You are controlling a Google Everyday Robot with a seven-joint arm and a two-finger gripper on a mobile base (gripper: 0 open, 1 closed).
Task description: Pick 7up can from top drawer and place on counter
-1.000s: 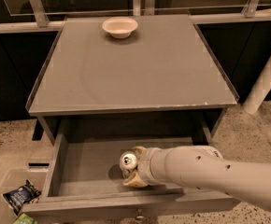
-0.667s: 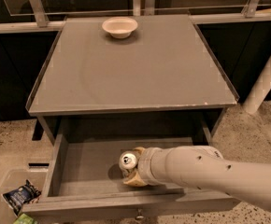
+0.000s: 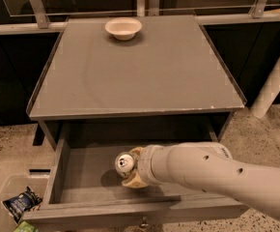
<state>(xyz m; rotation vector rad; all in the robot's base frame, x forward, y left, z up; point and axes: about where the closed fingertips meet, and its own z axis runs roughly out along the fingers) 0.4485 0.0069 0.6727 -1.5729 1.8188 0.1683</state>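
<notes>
The 7up can point(image 3: 124, 163) shows its shiny pull-tab top inside the open top drawer point(image 3: 82, 185), near the middle of the drawer floor. My gripper point(image 3: 130, 168) reaches in from the right on a white arm. Its tan fingers point(image 3: 133, 182) sit above and below the can's body and are shut on it. The can's side is mostly hidden by the fingers. A shadow lies on the drawer floor just left of the can. The grey counter point(image 3: 140, 76) lies above and behind the drawer.
A white bowl point(image 3: 123, 28) stands at the counter's far edge. A pale bin with a dark snack packet point(image 3: 20, 203) sits on the floor at the lower left. A white post point(image 3: 275, 83) leans at the right. The drawer's walls surround the can.
The can and the gripper have shifted slightly left and a little up within the drawer. Nothing else has moved.
</notes>
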